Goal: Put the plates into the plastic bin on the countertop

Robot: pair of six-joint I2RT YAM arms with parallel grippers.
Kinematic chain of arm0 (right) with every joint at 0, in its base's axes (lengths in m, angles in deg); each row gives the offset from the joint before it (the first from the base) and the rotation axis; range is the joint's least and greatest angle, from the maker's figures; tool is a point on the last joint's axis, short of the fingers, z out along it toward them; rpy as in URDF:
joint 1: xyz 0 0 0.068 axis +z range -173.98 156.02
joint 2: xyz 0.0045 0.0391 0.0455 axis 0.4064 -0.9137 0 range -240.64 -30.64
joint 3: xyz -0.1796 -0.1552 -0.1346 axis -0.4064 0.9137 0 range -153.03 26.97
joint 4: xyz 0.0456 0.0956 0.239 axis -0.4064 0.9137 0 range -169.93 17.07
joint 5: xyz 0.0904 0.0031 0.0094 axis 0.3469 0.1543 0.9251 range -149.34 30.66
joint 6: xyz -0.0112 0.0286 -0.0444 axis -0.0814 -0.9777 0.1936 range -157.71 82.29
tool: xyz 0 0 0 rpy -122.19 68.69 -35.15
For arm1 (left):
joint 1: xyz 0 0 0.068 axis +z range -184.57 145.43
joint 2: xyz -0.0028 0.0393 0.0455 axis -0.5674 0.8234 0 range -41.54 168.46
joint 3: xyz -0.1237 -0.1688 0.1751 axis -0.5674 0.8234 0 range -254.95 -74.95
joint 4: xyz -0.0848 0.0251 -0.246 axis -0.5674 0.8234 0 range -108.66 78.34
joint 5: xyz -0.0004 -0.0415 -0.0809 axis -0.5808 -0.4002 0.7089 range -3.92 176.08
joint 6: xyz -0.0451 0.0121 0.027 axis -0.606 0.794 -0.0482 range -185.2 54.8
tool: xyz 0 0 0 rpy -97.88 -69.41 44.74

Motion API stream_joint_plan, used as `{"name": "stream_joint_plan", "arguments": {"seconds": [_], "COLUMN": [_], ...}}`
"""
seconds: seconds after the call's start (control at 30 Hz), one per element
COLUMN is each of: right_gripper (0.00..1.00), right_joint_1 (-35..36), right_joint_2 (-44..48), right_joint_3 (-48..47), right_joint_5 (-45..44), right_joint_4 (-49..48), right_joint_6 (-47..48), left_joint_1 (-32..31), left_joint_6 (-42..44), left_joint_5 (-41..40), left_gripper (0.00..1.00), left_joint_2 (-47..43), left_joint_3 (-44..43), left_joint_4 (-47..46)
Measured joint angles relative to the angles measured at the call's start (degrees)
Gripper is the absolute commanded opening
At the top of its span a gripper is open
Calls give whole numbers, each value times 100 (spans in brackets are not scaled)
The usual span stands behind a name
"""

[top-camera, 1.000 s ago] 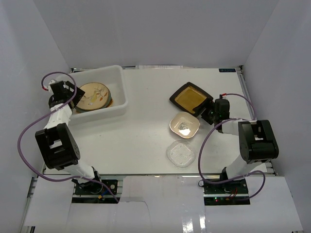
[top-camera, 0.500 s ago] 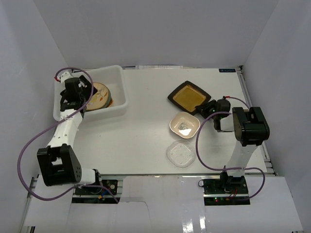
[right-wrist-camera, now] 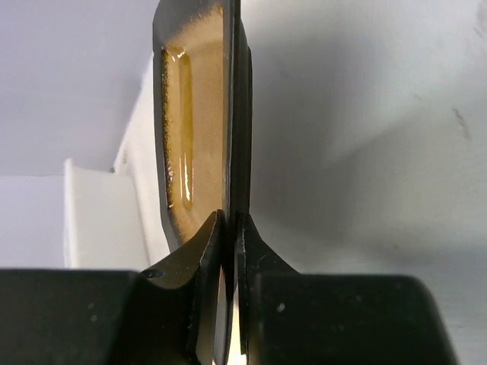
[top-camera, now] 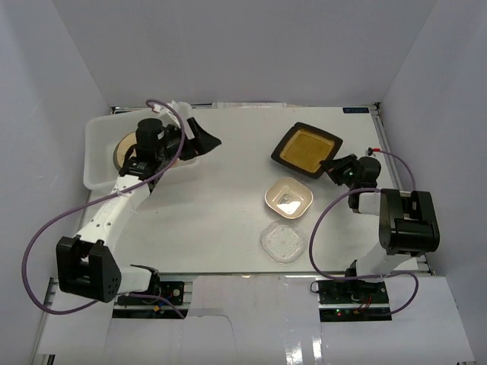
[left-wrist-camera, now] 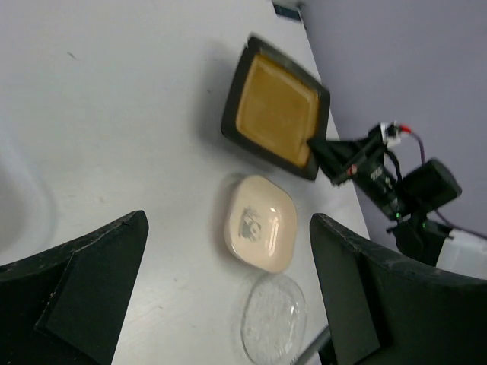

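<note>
The black square plate with an amber centre is held raised over the back right of the countertop. My right gripper is shut on its near right rim; the right wrist view shows the plate edge-on with both fingers of the gripper pinching the rim. A cream squarish bowl and a clear glass plate sit nearer the front. The plastic bin stands at the back left with stacked plates inside. My left gripper hangs open and empty just right of the bin, looking toward the bowl and glass plate.
White enclosure walls close in the back and both sides. Metal rails run along the table edges. Purple cables loop beside each arm, one curving near the glass plate. The left arm crosses over the bin's right wall.
The right gripper closed on the black plate's rim and the plate shifted slightly right. The left arm swung out of the bin to the right, staying open.
</note>
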Motion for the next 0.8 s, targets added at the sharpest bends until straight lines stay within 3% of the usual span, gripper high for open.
{"name": "stream_joint_plan", "arguments": {"seconds": [0.23,0.5,0.6,0.63,0.73,0.77,0.8], "right_gripper": [8,8,8,8,8,8,8], "right_joint_1": [-52,332,514,557,638,660,684], "right_joint_2": [1126,1563,1563,1563,1563,1563,1563], "right_joint_3": [118,662,804,839,859,859,859], "right_joint_5": [881,2120,2474,2573,2793,2824,2833], "right_joint_4": [-313,-363,-601,-688,-887,-949,-968], "right_joint_6": [76,-31,-240,-306,-431,-446,-452], "left_joint_1": [-942,-1235,-1261,-1266,-1270,-1270,-1276], "left_joint_6": [-42,-195,-223,-236,-313,-343,-339], "left_joint_5": [546,975,1069,1078,1110,1163,1239], "left_gripper": [98,98,93,90,62,38,23], "left_joint_2": [675,1764,2096,2184,2299,2299,2299], "left_joint_3": [-70,-387,-382,-369,-240,-186,-162], "left_joint_4": [-63,-625,-798,-855,-955,-992,-1099]}}
